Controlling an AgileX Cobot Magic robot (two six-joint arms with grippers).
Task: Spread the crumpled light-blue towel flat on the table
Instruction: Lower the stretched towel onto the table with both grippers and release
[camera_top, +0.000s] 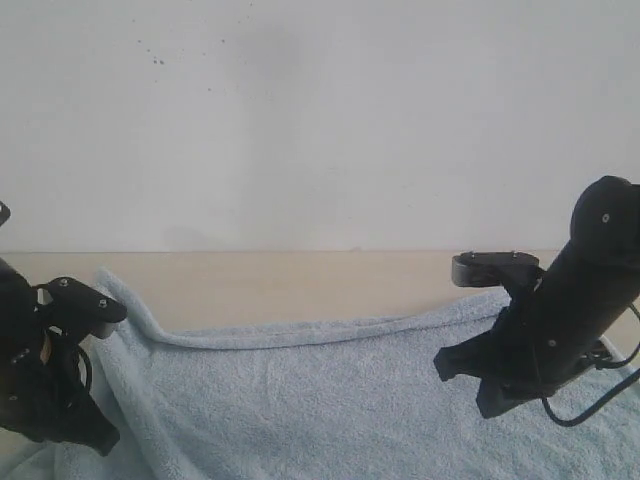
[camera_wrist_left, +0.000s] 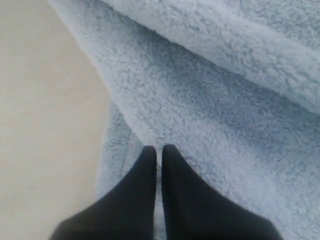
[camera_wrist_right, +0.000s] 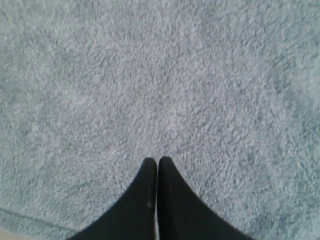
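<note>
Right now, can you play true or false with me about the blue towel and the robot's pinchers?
1. The towel is light blue. True.
2. The left gripper is wide open. False: it is shut.
3. The towel covers the whole table. False: bare table shows behind it.
4. The right gripper is shut over the towel. True.

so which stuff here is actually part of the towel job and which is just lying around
Part of the job:
- towel, folded over at its left side
- table under it
- left end effector and right end effector, both shut, over the cloth

Not part of it:
- white wall behind; no other loose thing shows
</note>
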